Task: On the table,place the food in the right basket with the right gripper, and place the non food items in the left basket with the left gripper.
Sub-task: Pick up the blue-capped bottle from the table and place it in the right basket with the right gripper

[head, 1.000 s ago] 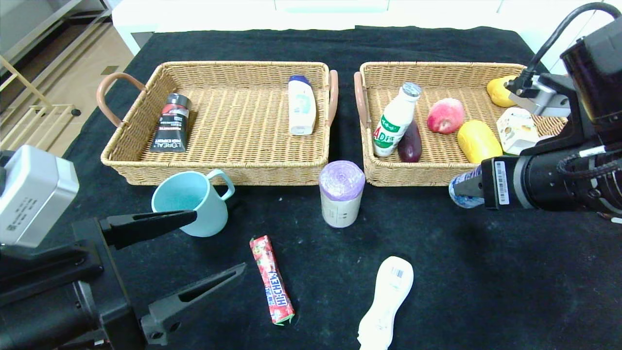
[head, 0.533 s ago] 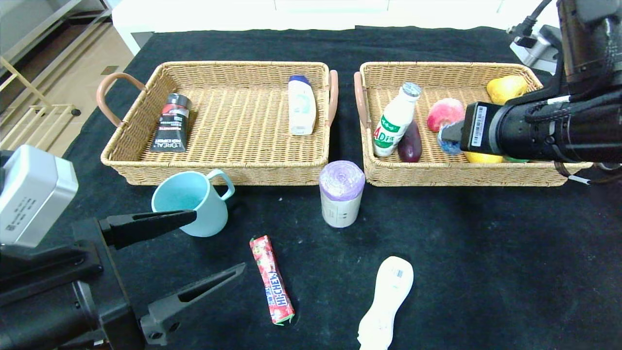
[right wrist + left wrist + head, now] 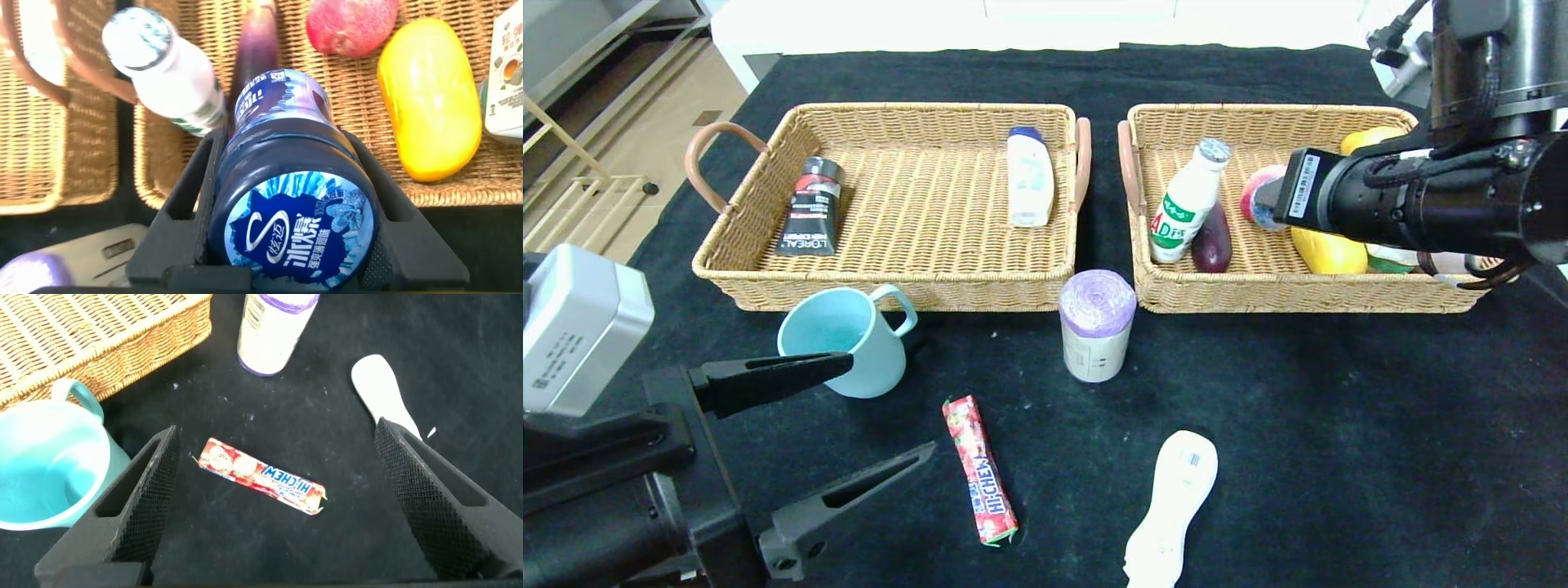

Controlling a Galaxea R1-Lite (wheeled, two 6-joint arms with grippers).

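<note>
Clamped on jar [image 3: 286,175] over right basket [image 3: 1176,298]; if dropped now, could topple milk bottle [image 3: 1186,202]; left gripper [image 3: 866,416] gaping, idle.

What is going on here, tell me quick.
The robot is sorting items into two wicker baskets. The right gripper holds a blue-lidded jar over the right basket, which already holds a milk bottle, an eggplant and other food. The left gripper hangs open near the teal mug. The Hi-Chew stick, the purple-topped roll and the white brush-like item lie unsorted on the table.
</note>
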